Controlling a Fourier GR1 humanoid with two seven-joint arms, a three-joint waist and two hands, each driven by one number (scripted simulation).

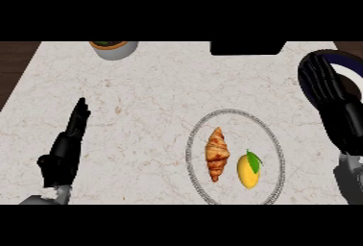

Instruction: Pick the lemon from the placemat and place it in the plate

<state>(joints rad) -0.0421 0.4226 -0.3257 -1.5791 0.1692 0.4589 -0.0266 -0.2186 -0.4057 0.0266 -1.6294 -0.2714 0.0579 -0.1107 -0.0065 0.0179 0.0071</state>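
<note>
The right hand (327, 91) shows at the right side of the head view, raised over the counter with its fingers straight and lying close together, pointing away from the robot; it holds nothing. Directly under its fingers and just beyond them lies a dark blue plate (349, 65) with a white ring around a dark brown centre, much of it hidden by the hand and cut by the view's right edge. To the hand's left and nearer the robot lies the placemat (200, 126), a round pale mat with a grey beaded rim on the marbled counter (142, 96). The lemon (248, 173), yellow with a green leaf at its top, rests on the placemat's right half, the part closest to the right forearm, apart from the hand and from the plate. Just beside the lemon, further left, a brown croissant (218, 154) lies lengthwise on the same mat, not touching the fruit. Well beyond the hand's fingertips and to their left, a black block (248, 47) sits at the counter's far edge. Much further left along that edge stands a grey pot (114, 49) with something green in it. The left hand (71, 132) rests near the view's left side, open, fingers straight and up, well apart from everything on the counter.
</note>
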